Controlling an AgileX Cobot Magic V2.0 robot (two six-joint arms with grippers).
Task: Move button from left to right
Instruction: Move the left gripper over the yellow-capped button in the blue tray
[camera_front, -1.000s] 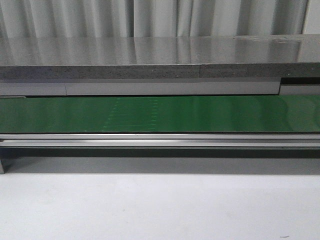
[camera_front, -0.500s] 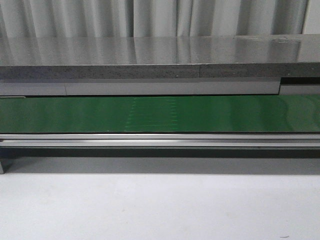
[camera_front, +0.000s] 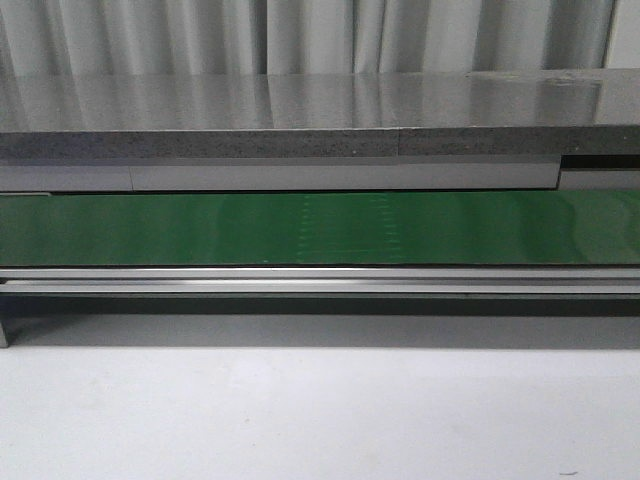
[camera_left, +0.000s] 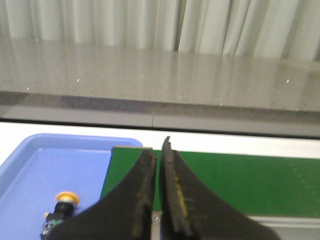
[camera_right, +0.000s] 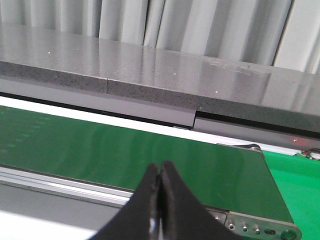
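A: Where was the button (camera_left: 64, 208)?
B: One button, lying in a blue tray (camera_left: 30, 170) at the left end of the green belt (camera_front: 320, 228), seen only from the left wrist. Yellow-orange cap up top, black body below, partly cut off by the left gripper (camera_left: 156, 157). Not on the belt, not in the front view at all.

A: Fingers?
B: Left gripper: both fingers nearly together, thin gap, nothing between them. Right gripper (camera_right: 159, 172): fingers pressed tight, empty, sitting over the belt's right end.

A: How would it handle?
B: My guess: hard plastic, light, stiff, no give. The round cap looked smooth, likely slippery and prone to roll out of a pinch. Better to take the boxy black body across its flat sides. The cap could press down if squeezed from the top, so avoid that. The tray wall could crowd a low approach.

A: Counts?
B: One button, one tray, one belt, two grippers. One grey stone shelf (camera_front: 300, 110) behind the belt, curtain (camera_front: 300, 35) at the far back. Task not started: button untouched.
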